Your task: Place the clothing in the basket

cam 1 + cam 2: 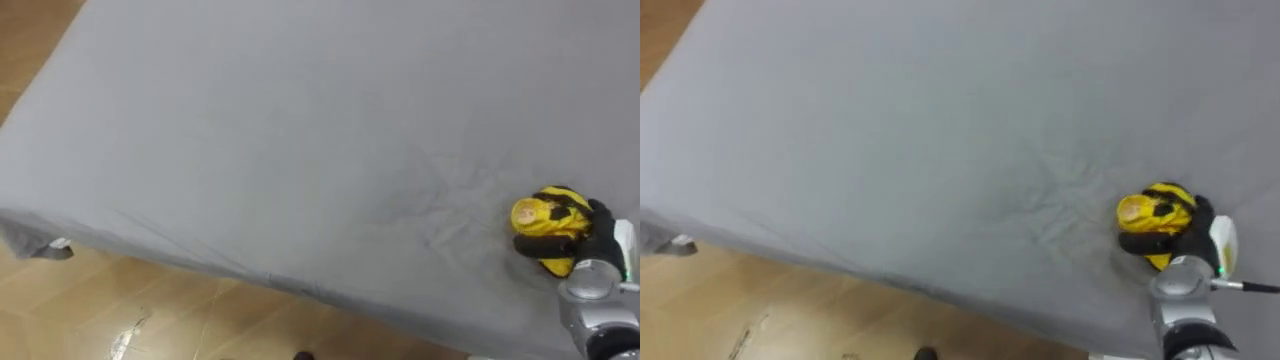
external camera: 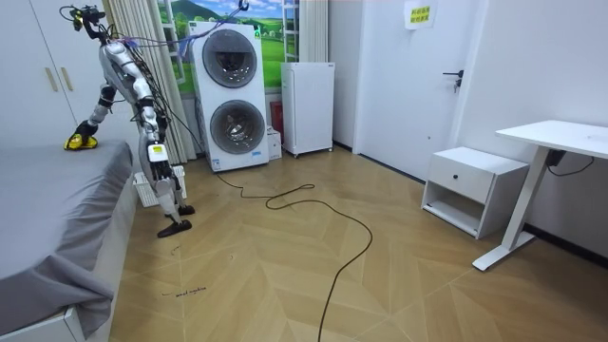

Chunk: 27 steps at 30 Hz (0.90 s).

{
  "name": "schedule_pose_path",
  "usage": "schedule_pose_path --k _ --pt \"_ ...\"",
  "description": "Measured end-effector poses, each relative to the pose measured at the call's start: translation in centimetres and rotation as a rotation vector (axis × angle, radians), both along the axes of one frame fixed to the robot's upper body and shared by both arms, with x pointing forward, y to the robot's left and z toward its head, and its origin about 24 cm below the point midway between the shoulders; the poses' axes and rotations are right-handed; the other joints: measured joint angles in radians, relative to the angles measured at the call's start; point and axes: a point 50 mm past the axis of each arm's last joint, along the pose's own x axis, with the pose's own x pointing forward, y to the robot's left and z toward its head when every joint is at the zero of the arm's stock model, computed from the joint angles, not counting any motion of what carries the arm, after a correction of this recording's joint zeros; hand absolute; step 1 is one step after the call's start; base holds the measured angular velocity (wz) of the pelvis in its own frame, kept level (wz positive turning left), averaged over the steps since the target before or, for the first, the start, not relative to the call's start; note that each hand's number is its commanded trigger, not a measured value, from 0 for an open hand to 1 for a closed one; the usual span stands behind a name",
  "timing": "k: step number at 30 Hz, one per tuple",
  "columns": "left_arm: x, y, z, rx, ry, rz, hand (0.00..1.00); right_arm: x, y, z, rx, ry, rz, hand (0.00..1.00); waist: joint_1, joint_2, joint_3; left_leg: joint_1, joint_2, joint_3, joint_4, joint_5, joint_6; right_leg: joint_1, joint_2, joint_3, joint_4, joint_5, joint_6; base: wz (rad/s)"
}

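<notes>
Yellow clothes [image 1: 541, 214] look soft and light to us, so our right hand [image 1: 598, 224] curls round their bunched middle.

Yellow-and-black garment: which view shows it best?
The right eye view: the yellow-and-black garment lies bunched on the grey bed sheet, the right hand curled round it. The left eye view shows the same nearer its edge. In the room view it is a small yellow patch.

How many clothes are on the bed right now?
1: a yellow-and-black garment near the front edge of the bed, on the robot's right, bunched in the right hand. More may lie beyond the eye views.
</notes>
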Motion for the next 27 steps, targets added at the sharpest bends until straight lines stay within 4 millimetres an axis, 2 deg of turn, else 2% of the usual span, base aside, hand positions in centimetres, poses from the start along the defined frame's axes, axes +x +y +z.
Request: schedule_pose_path --k 2,6,11,15,17,20,22,23,25,27 --pt "0.6 0.0 0.1 0.001 -0.008 -0.01 0.0 0.0 -0.6 0.5 -0.016 -0.002 -0.033 1.0 0.001 0.003 0.0012 -0.013 -0.001 0.001 -0.001 0.006 0.002 -0.012 -0.006 -0.009 0.003 0.0 0.0 0.1" --pt "1.7 -0.3 0.3 -0.004 -0.025 -0.073 0.0 0.6 -1.3 1.4 -0.017 -0.016 -0.059 1.0 0.004 0.003 0.0011 -0.041 -0.001 0.009 -0.002 0.015 0.002 -0.053 -0.011 0.007 0.021 0.0 0.0 -0.05" --pt "1.3 0.1 0.3 -0.01 -0.014 -0.078 0.0 0.4 -1.6 1.2 0.027 -0.011 -0.054 1.0 0.004 0.004 0.0006 -0.021 0.002 0.031 -0.009 0.015 0.002 -0.051 -0.011 0.033 0.029 0.0 0.0 -0.14" --pt "1.5 0.7 0.6 0.006 -0.03 -0.08 0.0 0.1 -1.8 1.1 0.044 -0.001 -0.036 1.0 -0.003 -0.002 -0.0032 -0.008 0.0 0.036 -0.014 0.016 0.003 -0.046 -0.013 0.049 0.032 -0.002 0.002 -0.07" --pt "1.4 0.7 0.7 0.009 -0.034 -0.085 0.0 -0.5 -1.8 0.7 0.052 0.01 -0.026 1.0 -0.003 -0.011 -0.0045 0.02 -0.001 0.052 -0.029 0.018 0.006 -0.031 -0.014 0.068 0.031 -0.005 0.006 -0.16" --pt "1.1 0.8 0.8 0.012 -0.053 -0.079 0.0 -1.8 -2.0 -0.4 0.086 0.04 -0.027 1.0 -0.017 -0.038 -0.0128 0.084 -0.006 0.074 -0.056 0.018 0.006 0.02 -0.015 0.086 0.016 -0.01 0.014 -0.16" --pt "1.1 1.4 1.1 0.029 -0.069 -0.06 0.0 -2.9 -2.0 -0.9 0.099 0.045 -0.017 1.0 -0.038 -0.07 -0.0215 0.128 -0.005 0.094 -0.074 0.018 0.006 0.06 -0.012 0.099 -0.002 -0.011 0.016 -0.14" --pt "1.1 1.5 1.1 0.032 -0.074 -0.054 0.0 -3.1 -2.0 -1.0 0.098 0.043 -0.015 1.0 -0.041 -0.079 -0.0238 0.138 -0.005 0.101 -0.077 0.018 0.006 0.068 -0.011 0.108 -0.007 -0.011 0.016 -0.18" --pt "0.8 1.6 1.1 0.043 -0.068 -0.043 0.0 -3.9 -1.7 -1.2 0.112 0.008 -0.008 1.0 -0.066 -0.1 -0.0335 0.184 -0.005 0.119 -0.083 0.018 0.006 0.112 -0.01 0.121 -0.022 -0.009 0.019 -0.17" --pt "0.5 1.4 1.0 0.044 -0.06 -0.035 0.0 -4.3 -1.4 -1.3 0.121 -0.013 0.0 1.0 -0.082 -0.103 -0.0338 0.234 -0.005 0.131 -0.096 0.017 0.006 0.151 -0.008 0.142 -0.036 -0.008 0.021 -0.29"
